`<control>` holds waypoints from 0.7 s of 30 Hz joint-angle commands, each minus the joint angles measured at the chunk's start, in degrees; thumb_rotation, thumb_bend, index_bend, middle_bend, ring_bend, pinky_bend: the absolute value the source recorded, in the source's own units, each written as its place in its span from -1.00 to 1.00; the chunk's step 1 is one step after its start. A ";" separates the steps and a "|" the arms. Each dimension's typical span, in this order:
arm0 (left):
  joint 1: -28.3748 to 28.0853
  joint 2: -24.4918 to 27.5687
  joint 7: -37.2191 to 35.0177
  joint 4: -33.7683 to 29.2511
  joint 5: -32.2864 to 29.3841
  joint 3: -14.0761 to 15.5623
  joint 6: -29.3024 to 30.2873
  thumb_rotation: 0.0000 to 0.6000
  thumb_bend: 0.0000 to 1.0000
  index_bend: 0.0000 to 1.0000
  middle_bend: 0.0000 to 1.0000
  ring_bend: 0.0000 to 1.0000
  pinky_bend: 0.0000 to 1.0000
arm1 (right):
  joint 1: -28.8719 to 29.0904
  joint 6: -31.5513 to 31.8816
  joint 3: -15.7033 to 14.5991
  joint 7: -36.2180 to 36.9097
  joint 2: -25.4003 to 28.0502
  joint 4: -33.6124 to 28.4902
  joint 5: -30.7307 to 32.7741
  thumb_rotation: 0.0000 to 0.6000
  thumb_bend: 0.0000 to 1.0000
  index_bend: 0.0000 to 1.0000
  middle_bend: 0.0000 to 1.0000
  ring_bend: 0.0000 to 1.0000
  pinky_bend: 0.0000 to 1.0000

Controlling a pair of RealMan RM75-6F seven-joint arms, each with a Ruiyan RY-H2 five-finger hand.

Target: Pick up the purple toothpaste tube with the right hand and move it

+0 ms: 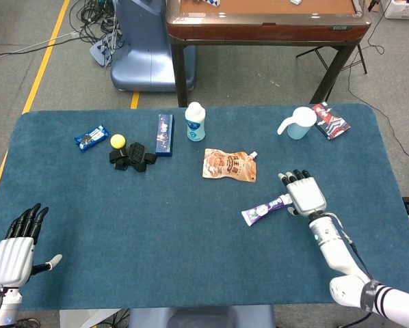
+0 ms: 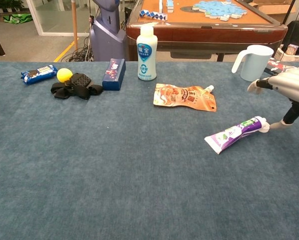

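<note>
The purple toothpaste tube (image 1: 265, 207) (image 2: 236, 133) lies flat on the blue table, its white cap pointing right. My right hand (image 1: 304, 194) (image 2: 287, 89) hovers just above and to the right of the cap end, fingers spread and holding nothing; the thumb tip hangs close beside the cap. My left hand (image 1: 14, 246) rests open at the table's near left corner, seen only in the head view.
An orange pouch (image 1: 230, 165) lies just behind the tube. Further back stand a white bottle (image 1: 195, 121), a blue box (image 1: 165, 134), a pale blue mug (image 1: 299, 123) and a red packet (image 1: 330, 120). At the left lie a black item (image 1: 131, 156), yellow ball (image 1: 117, 141) and snack packet (image 1: 91, 137).
</note>
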 commanded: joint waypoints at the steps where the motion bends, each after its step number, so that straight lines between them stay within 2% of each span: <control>1: 0.01 0.02 -0.15 0.02 -0.04 -0.01 -0.09 1.00 -1.00 -1.00 -1.00 -1.00 -0.85 | 1.82 -1.08 -0.33 -1.66 -2.81 3.77 0.91 1.00 -0.98 -0.67 -0.54 -0.67 -0.60; 5: -0.01 0.05 -0.16 0.08 -0.06 -0.08 -0.18 1.00 -1.00 -1.00 -0.99 -1.00 -0.85 | 3.55 -1.00 -0.15 -2.39 -5.89 8.15 0.70 1.00 -0.98 -0.67 -0.55 -0.67 -0.60; 10: 0.01 0.23 0.01 -0.12 0.02 -0.08 -0.25 1.00 -1.00 -1.00 -0.99 -1.00 -0.85 | 5.99 1.06 0.10 -1.77 -10.62 14.75 -2.49 1.00 -0.98 -0.67 -0.55 -0.67 -0.60; 15: 0.24 0.53 0.13 -0.46 -0.02 -0.23 0.19 1.00 -1.00 -1.00 -0.99 -1.00 -0.85 | 8.24 0.51 0.63 -0.56 -13.09 17.87 -3.63 1.00 -0.98 -0.67 -0.55 -0.67 -0.60; 18: 0.37 0.75 0.06 -0.66 -0.13 -0.26 0.27 1.00 -1.00 -1.00 -0.99 -1.00 -0.85 | 8.74 -0.56 0.24 0.25 -11.59 15.77 -4.20 1.00 -0.98 -0.67 -0.55 -0.67 -0.60; 21: 0.62 1.08 0.02 -0.76 -0.09 -0.19 0.53 1.00 -1.00 -1.00 -0.99 -1.00 -0.85 | 8.05 -2.34 -0.81 1.93 -6.00 7.88 -4.47 1.00 -0.97 -0.67 -0.55 -0.67 -0.61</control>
